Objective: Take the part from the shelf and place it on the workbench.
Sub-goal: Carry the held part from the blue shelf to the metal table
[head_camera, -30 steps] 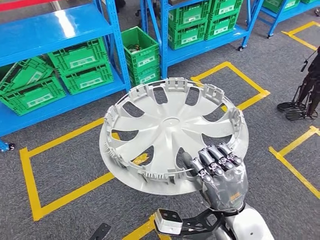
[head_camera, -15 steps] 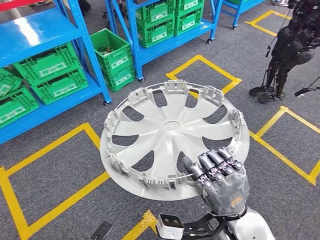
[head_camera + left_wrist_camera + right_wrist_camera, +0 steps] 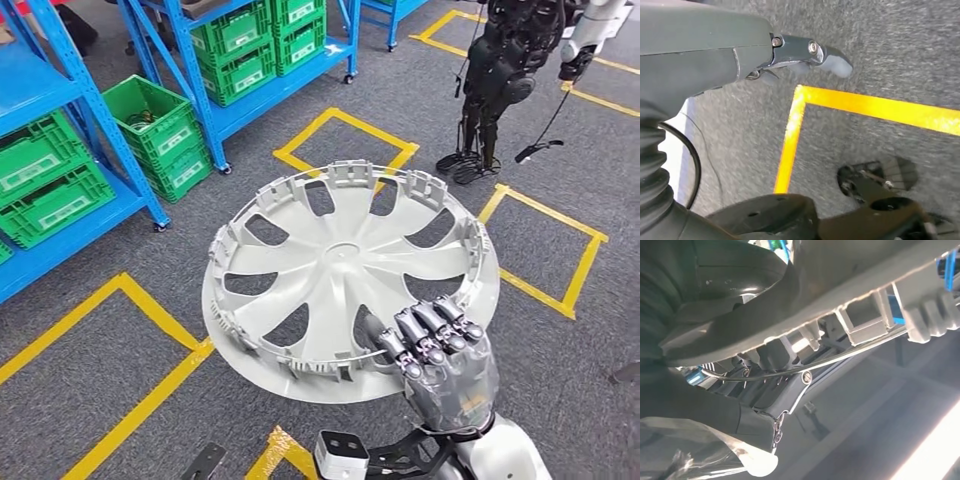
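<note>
- Right hand (image 3: 445,365) grips our hubcap (image 3: 343,275) at its near rim, held flat over grey floor (image 3: 90,330) w/ yellow tape.
- Left hand (image 3: 734,55): fingers straight, holding nothing.
- Green crates (image 3: 162,135) carry white labels, text unreadable.

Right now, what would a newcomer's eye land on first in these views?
The big silver hubcap, held nearly flat mid-frame in the head view by the right hand gripping its near rim. Behind it, blue shelves with green crates at upper left, and another dark robot standing at upper right.
</note>
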Tool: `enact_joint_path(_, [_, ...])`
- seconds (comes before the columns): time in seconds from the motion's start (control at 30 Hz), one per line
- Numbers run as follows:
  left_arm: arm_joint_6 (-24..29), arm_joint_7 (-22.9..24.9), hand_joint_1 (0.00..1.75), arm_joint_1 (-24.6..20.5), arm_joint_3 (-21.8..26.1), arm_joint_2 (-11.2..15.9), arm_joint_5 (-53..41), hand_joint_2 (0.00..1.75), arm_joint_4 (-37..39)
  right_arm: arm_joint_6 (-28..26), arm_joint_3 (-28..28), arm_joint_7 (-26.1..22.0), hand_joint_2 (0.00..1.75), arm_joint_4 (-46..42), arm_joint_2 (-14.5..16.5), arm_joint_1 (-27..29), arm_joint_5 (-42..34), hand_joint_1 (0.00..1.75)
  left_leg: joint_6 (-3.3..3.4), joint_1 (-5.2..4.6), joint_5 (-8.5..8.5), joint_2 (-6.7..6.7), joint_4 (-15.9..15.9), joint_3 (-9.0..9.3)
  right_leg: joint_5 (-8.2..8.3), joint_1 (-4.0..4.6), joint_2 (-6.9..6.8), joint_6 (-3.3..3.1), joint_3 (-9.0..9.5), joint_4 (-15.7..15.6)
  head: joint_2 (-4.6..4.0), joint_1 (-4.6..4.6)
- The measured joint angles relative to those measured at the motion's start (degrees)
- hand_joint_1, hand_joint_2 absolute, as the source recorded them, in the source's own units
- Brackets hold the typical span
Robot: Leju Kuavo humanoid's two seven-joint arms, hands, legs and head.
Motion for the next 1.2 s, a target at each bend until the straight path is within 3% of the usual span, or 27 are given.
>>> enact_joint_path(0.07, [0.2,0.1,0.0,-0.1,0.0,-0.1,0.0,1.75,0.0,0.0,-0.2,-0.4,1.75,-0.1,0.0,0.3,0.0,1.75,0.69,-0.05,0.32,1.31,-0.4,-0.15,0.31,-0.23,0.47,0.81,-0.73,0.0,-0.01,0.03])
enact_joint_path(0.1, [0.3,0.1,0.0,-0.1,0.0,-0.1,0.1,1.75,0.0,0.0,-0.2,-0.5,1.75,-0.1,0.0,0.3,0.0,1.75,1.12,-0.01,0.58,2.03,-0.6,-0.18,-0.24,-0.2,-0.56,1.06,-1.3,0.7,-0.01,0.2])
enact_joint_path(0.13, [0.3,0.1,0.0,-0.2,0.0,-0.2,0.3,1.75,0.0,0.0,-0.3,-0.5,1.75,-0.2,0.0,0.3,0.0,1.75,1.49,0.04,0.82,2.81,-0.9,-0.24,-1.45,-0.1,-2.15,1.25,-2.32,2.5,-0.01,0.44])
enact_joint_path(0.2, [0.3,0.1,0.0,-0.1,0.1,-0.2,1.3,1.75,0.0,0.0,-0.3,-0.6,1.75,-0.2,0.0,0.2,0.0,1.75,1.81,-0.11,1.0,4.44,-1.0,-0.43,-5.22,0.0,-5.52,1.5,-5.52,9.5,-0.01,0.85])
enact_joint_path(0.27, [0.3,-0.2,0.0,0.1,0.6,-0.1,3.0,1.75,0.0,0.0,-0.3,-0.6,1.75,-0.2,0.0,0.3,0.0,1.75,1.84,-0.27,1.0,6.21,-0.9,-0.57,-7.38,-0.02,-6.55,1.67,-7.98,15.5,-0.01,0.87])
enact_joint_path(0.3, [0.3,-0.4,0.0,0.1,1.0,0.0,4.0,1.75,0.0,0.0,-0.4,-0.6,1.75,-0.2,0.0,0.3,0.0,1.75,1.83,-0.31,0.99,7.02,-0.9,-0.6,-7.01,-0.02,-6.75,1.66,-7.8,15.8,-0.01,0.89])
enact_joint_path(0.37, [0.2,-1.0,0.0,0.0,2.0,0.0,5.8,1.75,0.0,0.0,-0.5,-0.5,1.75,-0.2,0.0,0.4,0.0,1.75,1.74,-0.37,0.93,8.4,-0.9,-0.53,-3.85,0.07,-7.91,1.38,-3.9,9.4,-0.01,0.89])
enact_joint_path(0.43, [0.1,-1.6,0.0,-0.1,3.1,0.1,7.3,1.75,0.0,0.0,-0.5,-0.4,1.75,-0.3,0.0,0.2,0.0,1.75,1.36,-0.7,0.76,9.49,-0.8,-0.44,-1.88,0.59,-10.54,0.73,0.54,1.8,-0.01,0.88])
enact_joint_path(0.5, [0.1,-2.0,0.0,-0.1,4.1,0.1,8.1,1.75,0.0,0.0,-0.5,-0.3,1.75,-0.4,0.0,0.2,0.0,1.75,0.86,-1.02,0.69,10.48,-0.7,-0.37,-1.89,1.02,-11.46,0.03,1.74,-0.4,-0.01,0.9])
enact_joint_path(0.57, [0.1,-2.2,0.0,-0.2,4.8,0.2,8.4,1.75,0.0,0.0,-0.5,-0.1,1.75,-0.4,0.0,0.3,0.0,1.75,0.27,-0.97,0.51,11.16,-0.7,-0.26,-1.5,0.86,-10.03,-0.67,1.51,-0.5,-0.01,0.94])
enact_joint_path(0.63, [0.1,-2.3,0.0,-0.3,5.2,0.2,8.4,1.75,0.0,0.0,-0.6,-0.1,1.75,-0.5,0.0,0.2,0.0,1.75,-0.36,-0.75,-1.37,9.03,1.6,-0.98,-1.09,0.53,-8.72,-1.35,1.43,-0.8,-0.01,0.8])
enact_joint_path(0.7, [0.1,-2.3,0.0,-0.2,5.5,0.3,8.4,1.75,0.0,0.0,-0.6,0.0,1.75,-0.6,0.1,0.2,0.0,1.75,-0.67,-0.6,-5.18,5.97,8.2,-3.68,-0.89,0.39,-7.4,-1.76,1.36,-0.9,-0.01,0.59])
enact_joint_path(0.77, [0.1,-2.3,0.0,0.0,5.8,0.4,8.4,1.75,0.0,0.0,-0.6,0.0,1.75,-0.6,0.1,0.2,0.0,1.75,-0.72,-0.59,-7.58,5.09,14.8,-6.57,-0.82,0.45,-5.8,-1.93,1.28,-0.8,-0.01,0.54])
enact_joint_path(0.8, [0.1,-2.3,0.0,0.1,5.9,0.4,8.4,1.75,0.0,0.0,-0.6,0.0,1.75,-0.6,0.1,0.3,0.0,1.75,-0.66,-0.59,-7.18,4.99,15.6,-6.99,-0.8,0.49,-4.92,-1.95,1.27,-0.7,-0.01,0.54])
enact_joint_path(0.87, [0.1,-2.3,0.0,0.0,6.0,0.5,8.4,1.75,0.0,0.0,-0.6,0.0,1.75,-0.6,0.1,0.3,0.0,1.75,-0.36,-0.56,-3.34,4.36,10.6,-4.93,-0.8,0.5,-3.25,-1.91,1.29,-0.5,-0.01,0.53])
enact_joint_path(0.93, [0.1,-2.3,0.0,0.0,6.0,0.6,8.2,1.75,0.0,0.0,-0.6,0.0,1.75,-0.6,0.1,0.2,0.0,1.75,0.08,-0.29,-0.11,1.44,3.3,-1.84,-0.8,0.47,-1.82,-1.62,0.99,-0.1,-0.01,0.6])
enact_joint_path(1.0, [0.2,-2.3,0.0,-0.1,6.0,0.6,7.8,1.75,0.0,0.0,-0.6,0.0,1.75,-0.7,0.1,0.1,0.0,1.75,0.37,-0.21,0.35,-0.62,0.2,-0.74,-0.56,0.23,-0.59,-0.91,0.28,0.1,-0.01,0.59])
enact_joint_path(1.07, [0.2,-2.3,0.0,-0.1,6.0,0.5,7.5,1.75,0.0,0.0,-0.6,-0.1,1.75,-0.9,0.1,0.2,0.0,1.75,0.71,-0.26,0.46,0.2,-0.4,-0.76,-0.25,-0.02,0.44,-0.09,-0.25,-0.1,-0.01,0.49])
enact_joint_path(1.13, [0.2,-2.3,0.0,-0.3,6.0,0.4,7.2,1.75,0.0,0.0,-0.6,-0.4,1.75,-1.0,0.1,0.2,0.0,1.75,1.33,0.0,0.84,1.27,-0.9,-0.61,-1.35,0.13,-1.32,0.52,-1.25,1.3,-0.01,0.84])
enact_joint_path(1.2, [0.1,-2.3,0.0,-0.3,6.0,0.3,7.0,1.75,0.0,0.0,-0.5,-0.7,1.75,-1.1,0.1,-0.1,0.0,1.75,1.69,0.06,1.04,2.35,-1.2,-0.55,-4.64,0.21,-4.84,1.04,-4.11,7.2,-0.01,1.39])
